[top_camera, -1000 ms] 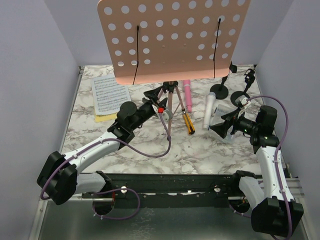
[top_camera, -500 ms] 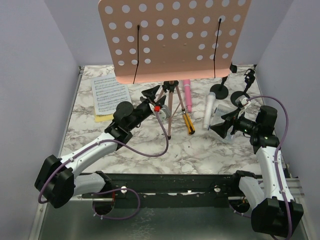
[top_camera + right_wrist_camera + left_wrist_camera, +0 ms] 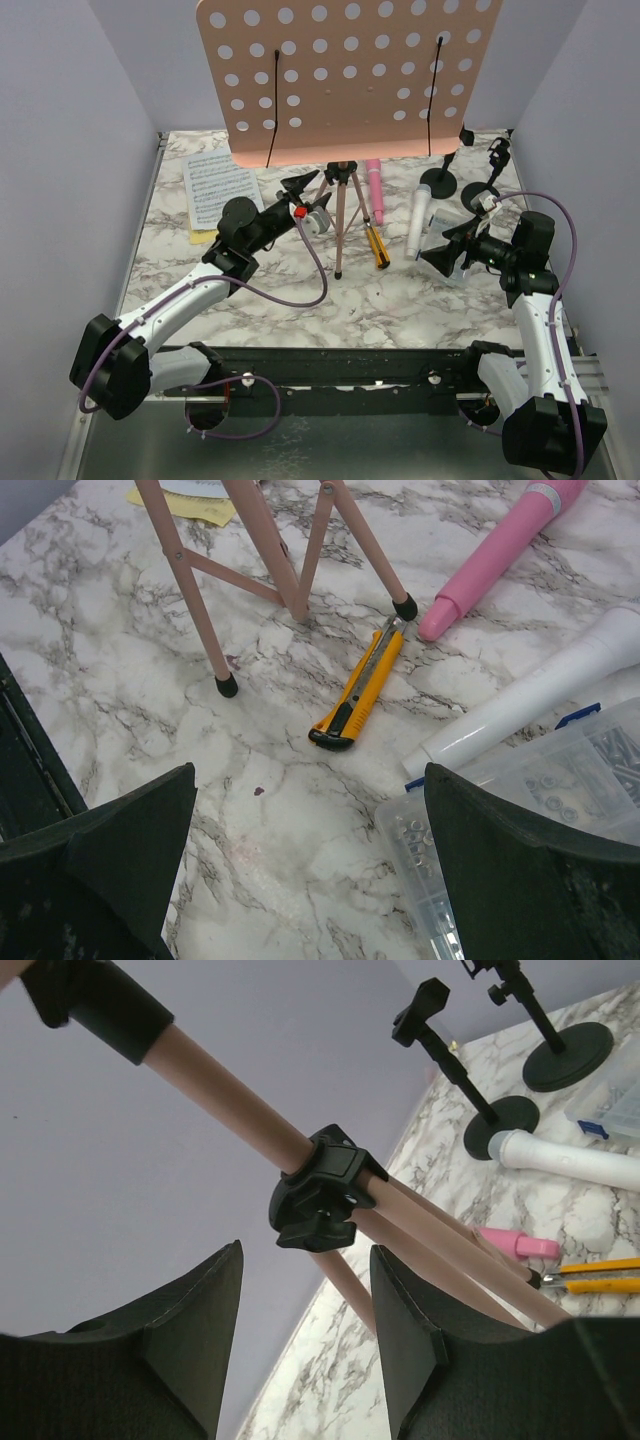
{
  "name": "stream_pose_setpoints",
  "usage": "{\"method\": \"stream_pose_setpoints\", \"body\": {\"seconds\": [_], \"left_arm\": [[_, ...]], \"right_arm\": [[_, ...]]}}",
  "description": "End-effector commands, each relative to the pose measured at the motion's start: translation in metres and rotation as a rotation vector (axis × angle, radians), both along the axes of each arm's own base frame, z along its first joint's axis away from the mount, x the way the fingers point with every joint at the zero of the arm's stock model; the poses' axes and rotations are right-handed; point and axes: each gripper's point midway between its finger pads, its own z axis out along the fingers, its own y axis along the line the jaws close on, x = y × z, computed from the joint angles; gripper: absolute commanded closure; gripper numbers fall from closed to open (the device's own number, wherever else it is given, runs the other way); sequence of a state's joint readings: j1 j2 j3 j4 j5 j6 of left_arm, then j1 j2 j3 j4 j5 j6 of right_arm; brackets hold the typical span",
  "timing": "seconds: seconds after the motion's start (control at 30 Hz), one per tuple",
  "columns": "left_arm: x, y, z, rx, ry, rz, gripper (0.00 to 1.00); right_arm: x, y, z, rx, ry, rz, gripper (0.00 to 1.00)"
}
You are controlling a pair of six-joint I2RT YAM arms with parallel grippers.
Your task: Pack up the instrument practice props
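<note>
A marbled surface (image 3: 400, 300) enclosed by lilac walls (image 3: 60, 150) carries the pink perforated music rack (image 3: 340, 80), which stands upright on its pink tripod (image 3: 340, 210) straight ahead of the left pincer (image 3: 305, 1340). That pincer's jaws are half spread around nothing, with the tripod's black collar (image 3: 325, 1185) just beyond their tips. The right pincer (image 3: 310, 860) hangs fully spread and empty over the clear plastic box (image 3: 520, 780). Ahead of it lie the white microphone (image 3: 418, 222), the pink microphone (image 3: 373, 185) and the yellow-and-black cutter (image 3: 358, 695), the two black mic mounts (image 3: 440, 180) stand farther back, and the sheet-music pages (image 3: 220, 190) lie off the left pincer's left side.
</note>
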State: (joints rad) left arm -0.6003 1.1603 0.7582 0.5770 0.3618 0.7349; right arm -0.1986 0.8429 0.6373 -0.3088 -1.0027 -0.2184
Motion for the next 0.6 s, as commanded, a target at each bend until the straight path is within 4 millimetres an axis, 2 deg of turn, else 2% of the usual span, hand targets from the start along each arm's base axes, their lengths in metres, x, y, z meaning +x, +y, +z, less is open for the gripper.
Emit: {"method": "stream_pose_setpoints", "body": {"seconds": [0.0,0.57], "left_arm": [[0.0,-0.011,0.0,0.008,0.026,-0.074,0.45],[0.015,-0.019,-0.007,0.033,0.04,-0.074,0.47]], "right_arm": [[0.0,-0.002,-0.001,-0.014,-0.013,-0.009,0.01],[0.0,-0.003,-0.001,-0.014,-0.013,-0.008,0.01]]}}
